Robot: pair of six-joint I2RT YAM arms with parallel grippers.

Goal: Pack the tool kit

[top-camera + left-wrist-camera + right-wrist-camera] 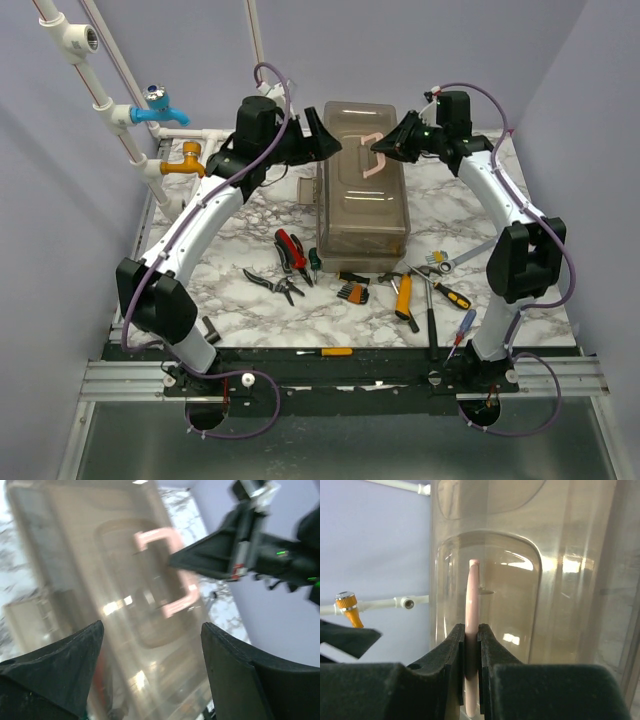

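The beige-grey toolbox [362, 195] with its smoky lid stands mid-table, lid down. My right gripper [378, 148] is shut on its pink handle [372, 152], which stands upright between the pads in the right wrist view [472, 595]. My left gripper [328, 140] is open and empty, held over the lid's left edge; its fingers [55, 665] straddle the lid [115, 600] in the left wrist view. Red pliers [290, 247], dark pliers [274, 283], hex keys [352, 291], screwdrivers [441, 290] and a wrench [455, 258] lie on the table in front of the box.
Blue tap [160, 108] and orange tap [186, 163] on white pipes stand at the back left. A yellow-handled screwdriver [327, 352] lies on the front rail. The marble tabletop [240, 225] ends at walls left and right.
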